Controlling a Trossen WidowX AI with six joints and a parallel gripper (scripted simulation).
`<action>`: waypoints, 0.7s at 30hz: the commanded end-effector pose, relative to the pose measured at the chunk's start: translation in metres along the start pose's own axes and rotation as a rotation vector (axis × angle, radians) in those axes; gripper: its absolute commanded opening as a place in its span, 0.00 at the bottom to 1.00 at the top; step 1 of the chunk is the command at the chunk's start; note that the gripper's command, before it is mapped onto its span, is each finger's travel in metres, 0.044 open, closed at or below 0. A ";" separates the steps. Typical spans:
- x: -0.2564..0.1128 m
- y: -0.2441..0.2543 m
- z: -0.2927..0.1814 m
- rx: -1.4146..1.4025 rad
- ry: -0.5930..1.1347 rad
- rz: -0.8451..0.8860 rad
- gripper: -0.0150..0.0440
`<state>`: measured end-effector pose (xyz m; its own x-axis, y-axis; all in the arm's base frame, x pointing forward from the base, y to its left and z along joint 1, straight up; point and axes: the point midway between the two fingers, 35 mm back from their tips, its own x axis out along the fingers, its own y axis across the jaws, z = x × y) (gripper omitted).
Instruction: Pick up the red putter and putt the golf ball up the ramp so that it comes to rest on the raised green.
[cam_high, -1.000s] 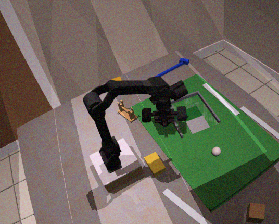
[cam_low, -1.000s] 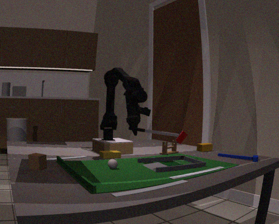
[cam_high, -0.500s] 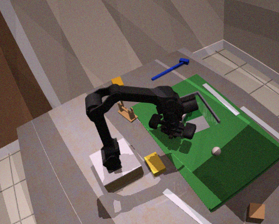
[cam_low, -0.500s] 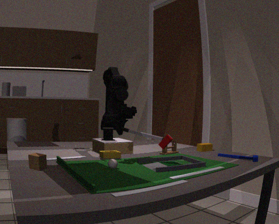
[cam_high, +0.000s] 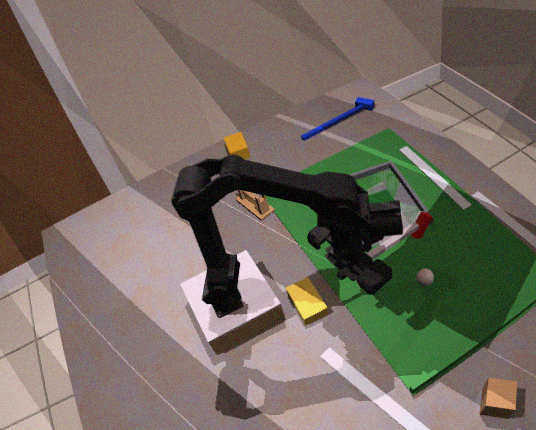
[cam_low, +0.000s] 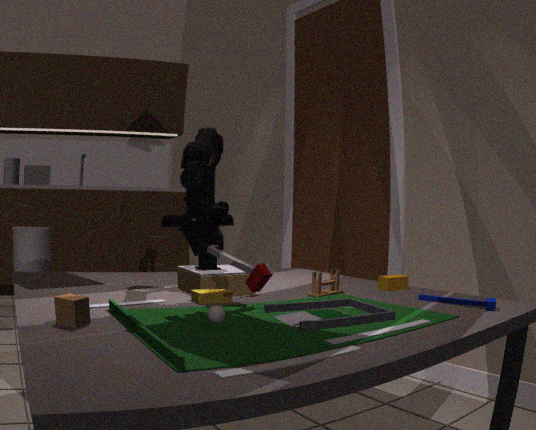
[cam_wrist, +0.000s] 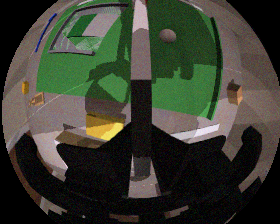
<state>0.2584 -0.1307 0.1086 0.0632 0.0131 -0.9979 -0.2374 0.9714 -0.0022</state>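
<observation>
The red putter (cam_high: 422, 225) (cam_low: 259, 278) (cam_wrist: 141, 55) is held by its handle in my gripper (cam_high: 350, 261) (cam_low: 206, 246) (cam_wrist: 139, 125), which is shut on it. Its grey shaft slants down to the red head, which hangs above the mat; the head is out of the wrist view. The white golf ball (cam_high: 425, 276) (cam_low: 217, 314) (cam_wrist: 167, 35) rests on the green mat (cam_high: 380, 350) (cam_low: 235, 352) (cam_wrist: 170, 97), apart from the head. The pale ramp (cam_low: 295, 317) (cam_wrist: 102, 25) leads to the green inside a grey border (cam_high: 407, 187) (cam_low: 345, 322); my arm partly hides this area in the top view.
A yellow block (cam_high: 307, 302) (cam_low: 211, 296) (cam_wrist: 105, 128) lies between arm base and mat. A wooden rack (cam_high: 261, 206) (cam_low: 325, 291), an orange block (cam_high: 236, 145) (cam_low: 393, 282) and a blue putter (cam_high: 330, 123) (cam_low: 455, 301) lie around the border's side. A brown cube (cam_high: 500, 395) (cam_low: 71, 311) (cam_wrist: 234, 93) stands beyond the opposite edge.
</observation>
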 end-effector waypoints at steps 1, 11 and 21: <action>-0.003 -0.017 -0.013 0.109 0.011 -0.011 0.25; -0.010 -0.050 -0.051 0.373 0.041 -0.032 0.25; 0.009 -0.052 -0.053 0.377 0.042 -0.033 0.25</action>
<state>0.2200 -0.1924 0.1074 0.0267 -0.0228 -0.9994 0.1324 0.9910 -0.0191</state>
